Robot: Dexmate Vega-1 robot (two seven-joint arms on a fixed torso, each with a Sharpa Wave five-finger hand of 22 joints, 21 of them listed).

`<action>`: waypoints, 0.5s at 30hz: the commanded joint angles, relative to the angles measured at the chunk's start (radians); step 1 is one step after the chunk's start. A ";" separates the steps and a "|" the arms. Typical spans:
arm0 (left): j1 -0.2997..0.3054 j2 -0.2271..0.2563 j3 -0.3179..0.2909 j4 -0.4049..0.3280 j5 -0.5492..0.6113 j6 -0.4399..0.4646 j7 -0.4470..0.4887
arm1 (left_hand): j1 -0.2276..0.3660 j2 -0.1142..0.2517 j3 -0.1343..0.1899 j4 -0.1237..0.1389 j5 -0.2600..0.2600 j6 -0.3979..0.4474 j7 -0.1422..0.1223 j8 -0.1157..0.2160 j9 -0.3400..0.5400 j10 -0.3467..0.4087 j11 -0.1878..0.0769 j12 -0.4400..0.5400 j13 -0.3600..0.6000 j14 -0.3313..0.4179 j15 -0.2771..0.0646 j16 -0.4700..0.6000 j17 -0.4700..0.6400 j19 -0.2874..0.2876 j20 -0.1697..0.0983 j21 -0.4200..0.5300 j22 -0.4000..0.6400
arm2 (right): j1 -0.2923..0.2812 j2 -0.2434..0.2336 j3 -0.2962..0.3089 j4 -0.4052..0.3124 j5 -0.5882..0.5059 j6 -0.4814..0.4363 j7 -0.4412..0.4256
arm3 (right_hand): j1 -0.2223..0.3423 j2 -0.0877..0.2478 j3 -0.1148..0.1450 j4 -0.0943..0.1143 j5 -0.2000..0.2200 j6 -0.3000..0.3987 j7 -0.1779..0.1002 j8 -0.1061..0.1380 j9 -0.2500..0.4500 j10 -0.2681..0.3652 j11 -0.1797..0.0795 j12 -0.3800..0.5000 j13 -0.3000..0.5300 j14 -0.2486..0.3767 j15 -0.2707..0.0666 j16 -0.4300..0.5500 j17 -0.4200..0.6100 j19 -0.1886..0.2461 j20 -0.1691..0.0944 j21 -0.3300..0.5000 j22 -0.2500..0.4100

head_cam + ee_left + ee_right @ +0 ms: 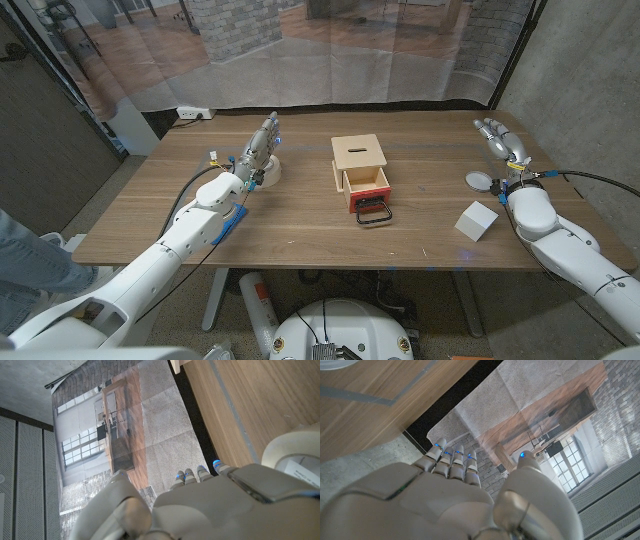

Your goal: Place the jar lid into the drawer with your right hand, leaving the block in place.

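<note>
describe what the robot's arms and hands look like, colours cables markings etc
Both arms have smooth, rounded white shells. The left hand and right hand are pale grey, with segmented fingers whose tips carry small blue lights. A black cable runs along the left forearm; another black cable trails from the right wrist. Small yellow and blue marks sit at both wrists.

L arm reaches fwd over the table, left hand (262, 148) out with fingers (200, 474) straight, close together, holding nothing. R arm bent at the table's right side, right hand (503, 143) raised, fingers (451, 458) extended, also holding nothing.
</note>
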 commanded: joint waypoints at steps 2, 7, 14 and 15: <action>0.003 -0.005 0.001 0.008 -0.001 -0.008 -0.002 | 0.014 -0.001 -0.004 0.000 0.001 0.003 -0.002 0.001 0.002 -0.002 -0.001 0.005 0.006 -0.045 -0.004 0.003 0.005 -0.115 0.006 0.007 0.003 | -0.010 -0.015 -0.008 -0.025 -0.078 -0.041 -0.042 | 0.012 0.000 0.002 -0.006 0.002 0.006 -0.007 -0.001 0.002 0.009 -0.006 0.001 0.003 0.015 -0.004 0.000 0.002 0.014 -0.012 -0.008 0.004; 0.009 -0.003 0.000 0.002 0.000 -0.008 0.003 | 0.014 0.000 -0.005 0.000 0.000 0.005 -0.002 0.002 0.002 0.000 -0.002 0.006 0.006 -0.044 -0.004 0.003 0.005 -0.114 0.006 0.008 0.003 | -0.012 -0.025 -0.011 -0.035 -0.099 -0.062 -0.046 | 0.016 0.000 0.003 -0.009 0.003 0.004 -0.007 -0.002 0.002 0.012 -0.006 0.001 0.003 0.018 -0.006 0.000 0.002 0.017 -0.012 -0.012 0.004; 0.017 -0.002 -0.003 -0.007 -0.002 -0.008 0.011 | 0.016 0.001 -0.007 0.000 0.000 -0.002 -0.001 -0.002 0.002 -0.001 -0.002 0.005 0.006 -0.044 -0.005 0.003 0.005 -0.113 0.008 0.008 0.003 | -0.016 -0.041 -0.017 -0.051 -0.140 -0.098 -0.060 | 0.018 0.000 0.003 -0.012 0.004 -0.005 -0.006 -0.006 0.002 0.012 -0.006 0.000 0.003 0.018 -0.007 -0.001 0.002 0.021 -0.009 -0.016 0.004; 0.019 -0.001 -0.002 -0.011 0.004 -0.007 0.018 | 0.016 0.001 -0.007 0.000 0.000 -0.002 0.000 -0.002 0.002 0.000 -0.002 0.005 0.006 -0.044 -0.004 0.002 0.005 -0.113 0.009 0.008 0.003 | -0.017 -0.043 -0.017 -0.056 -0.144 -0.106 -0.063 | 0.019 0.000 0.003 -0.012 0.005 -0.005 -0.006 -0.005 0.002 0.012 -0.006 0.000 0.003 0.019 -0.007 -0.001 0.002 0.021 -0.009 -0.016 0.004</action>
